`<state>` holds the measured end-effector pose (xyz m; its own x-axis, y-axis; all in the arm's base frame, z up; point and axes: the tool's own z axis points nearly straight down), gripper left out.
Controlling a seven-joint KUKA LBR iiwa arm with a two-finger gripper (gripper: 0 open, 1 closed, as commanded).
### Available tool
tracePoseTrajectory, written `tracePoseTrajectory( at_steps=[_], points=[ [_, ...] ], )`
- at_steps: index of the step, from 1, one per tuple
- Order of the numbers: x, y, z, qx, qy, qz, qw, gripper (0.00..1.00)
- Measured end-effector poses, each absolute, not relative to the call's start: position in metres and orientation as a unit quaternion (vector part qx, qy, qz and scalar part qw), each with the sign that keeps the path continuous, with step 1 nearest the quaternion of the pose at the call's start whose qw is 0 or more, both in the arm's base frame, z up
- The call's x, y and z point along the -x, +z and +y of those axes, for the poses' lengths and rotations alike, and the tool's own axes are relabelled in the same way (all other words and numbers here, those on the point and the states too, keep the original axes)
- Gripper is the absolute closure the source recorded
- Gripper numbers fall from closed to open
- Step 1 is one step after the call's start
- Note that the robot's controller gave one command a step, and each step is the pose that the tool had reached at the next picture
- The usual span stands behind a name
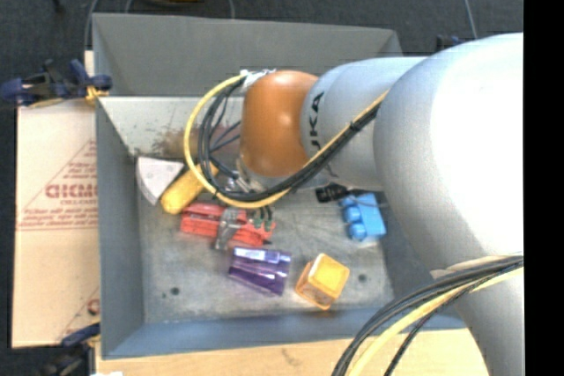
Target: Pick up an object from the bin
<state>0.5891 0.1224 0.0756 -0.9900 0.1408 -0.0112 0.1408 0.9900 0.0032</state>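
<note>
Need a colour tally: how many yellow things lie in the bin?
2. One elongated yellow piece at the left, beside the white wedge; one yellow block at the lower right, beside the purple thing. The arm may hide more.

You had the gripper [232,227] low over the red flat piece [201,222] mid-bin [119,233], orange wrist cover [275,132] above it. A yellow block [182,192] and white wedge [155,175] lay just view-left of it. A purple piece [258,269] and yellow cube [322,279] lay toward the near wall, with a blue toy [363,216] apart at view-right.
</note>
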Motion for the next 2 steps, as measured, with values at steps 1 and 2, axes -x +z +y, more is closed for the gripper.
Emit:
tracePoseTrajectory(
  at_steps=[1, 2],
  points=[
    [-0.589, 0.076, 0.122, -0.071, 0.001, 0.997, 0.006, 1.00],
    [-0.585, 0.275, 0.122, -0.086, 0.001, 0.996, 0.002, 1.00]
  ],
)
